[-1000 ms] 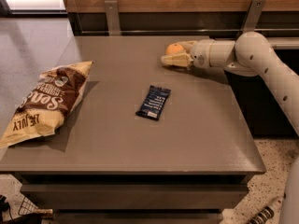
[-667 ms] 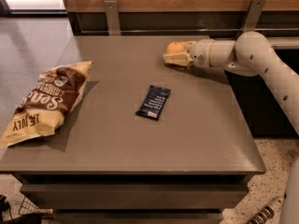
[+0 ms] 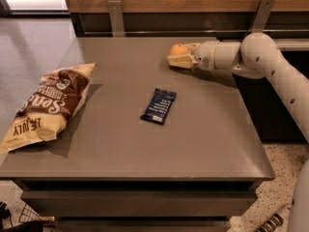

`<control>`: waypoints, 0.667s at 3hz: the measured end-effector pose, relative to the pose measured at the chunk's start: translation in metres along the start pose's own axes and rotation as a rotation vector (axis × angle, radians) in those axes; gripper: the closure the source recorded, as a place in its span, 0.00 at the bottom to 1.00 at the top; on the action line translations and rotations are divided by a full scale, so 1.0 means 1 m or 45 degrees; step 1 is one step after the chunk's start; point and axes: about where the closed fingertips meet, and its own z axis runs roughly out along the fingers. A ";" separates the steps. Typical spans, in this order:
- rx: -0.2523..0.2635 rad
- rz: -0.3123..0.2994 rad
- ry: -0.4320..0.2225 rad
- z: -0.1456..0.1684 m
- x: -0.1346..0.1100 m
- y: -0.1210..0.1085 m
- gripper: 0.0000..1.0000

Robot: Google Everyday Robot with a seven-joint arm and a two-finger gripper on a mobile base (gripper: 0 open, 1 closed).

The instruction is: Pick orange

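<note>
The orange [image 3: 178, 49] is a small round fruit at the far right part of the grey table [image 3: 203, 129]. My gripper [image 3: 182, 56] reaches in from the right on the white arm [image 3: 260, 57] and sits right at the orange. Its cream fingers [image 3: 179, 62] are closed around the fruit, one in front and one behind, at table height. Part of the orange is hidden by the front finger.
A dark blue snack bar [image 3: 159, 106] lies near the table's middle. A brown and yellow chip bag [image 3: 46, 103] lies at the left edge. A wooden wall with metal brackets [image 3: 115, 16] runs behind the table.
The fingers have closed on the orange. The arm and gripper stay at the orange in the same place; the bar and bag have not moved.
</note>
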 end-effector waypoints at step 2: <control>0.017 -0.121 0.026 -0.023 -0.062 0.003 1.00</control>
